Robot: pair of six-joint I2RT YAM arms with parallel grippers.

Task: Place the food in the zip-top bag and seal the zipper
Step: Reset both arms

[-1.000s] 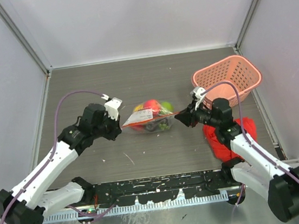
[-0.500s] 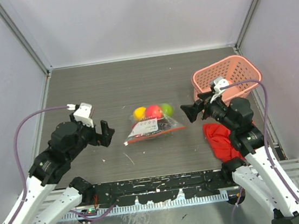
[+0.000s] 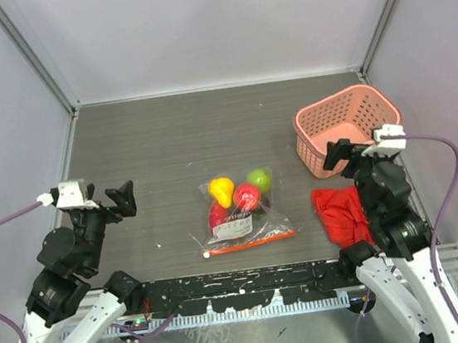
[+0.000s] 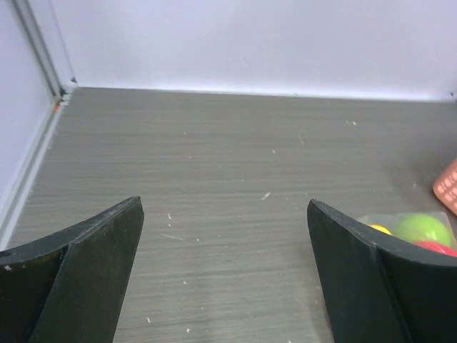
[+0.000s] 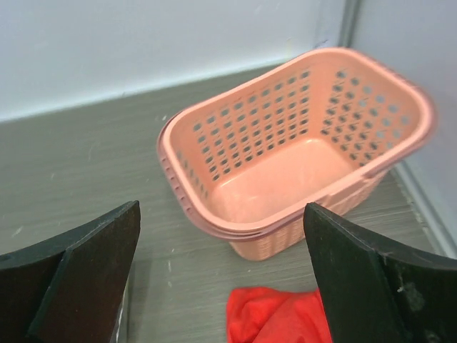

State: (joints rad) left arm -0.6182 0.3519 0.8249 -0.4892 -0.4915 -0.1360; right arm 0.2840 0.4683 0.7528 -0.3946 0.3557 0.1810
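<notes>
The left gripper [image 3: 120, 199] and right gripper [image 3: 337, 153] stood open; any gap in the red-orange zipper strip [image 3: 250, 242] could spill rounded toy fruits [image 3: 247, 196] from the clear plastic bag [image 3: 237, 227].

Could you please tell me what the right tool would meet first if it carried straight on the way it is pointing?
Most likely the back wall, beyond and above the pink basket, which sits centred ahead of the open right tool in its wrist view. The red cloth lies lower, probably under that line.

zip-top bag [image 3: 239, 220] flat on table | food [image 3: 247, 196] inside | zipper [image 3: 250, 243] nearest arms
</notes>
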